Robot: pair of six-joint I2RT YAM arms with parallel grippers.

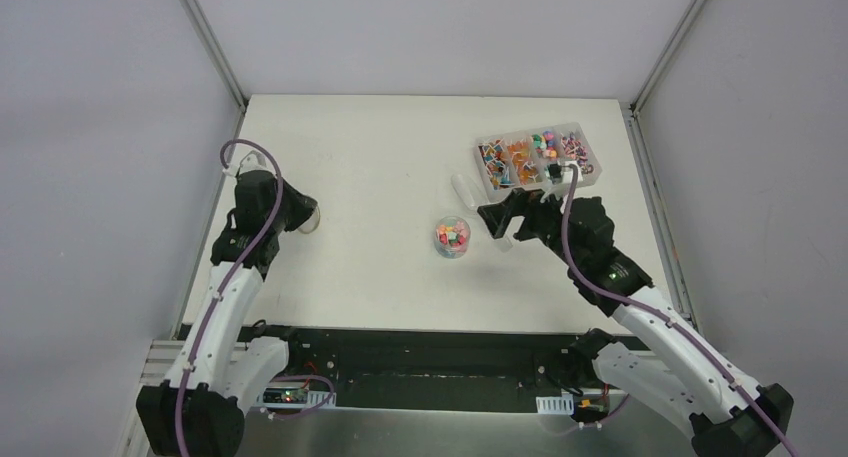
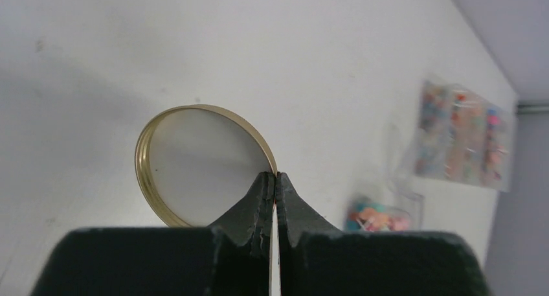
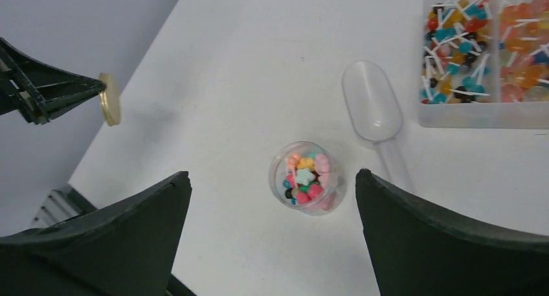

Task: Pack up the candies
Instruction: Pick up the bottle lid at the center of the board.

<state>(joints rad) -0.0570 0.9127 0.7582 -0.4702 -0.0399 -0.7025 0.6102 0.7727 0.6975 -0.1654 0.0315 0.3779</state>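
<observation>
Multicoloured candies [image 3: 307, 179] fill a small round clear jar [image 1: 452, 236] standing open at mid-table. More candies [image 3: 453, 56] lie in a clear compartment box [image 3: 479, 118] at the back right. My left gripper [image 2: 276, 175] is shut on the rim of a gold-edged jar lid [image 2: 201, 166] and holds it off the table at the left. My right gripper [image 3: 272, 173] is open above the table, just right of the jar in the top view, with nothing between its fingers.
A clear plastic scoop [image 3: 372, 102] lies on the table between the jar and the box, its handle pointing toward my right gripper. The box [image 1: 478, 157] sits near the table's right edge. Grey walls enclose the table.
</observation>
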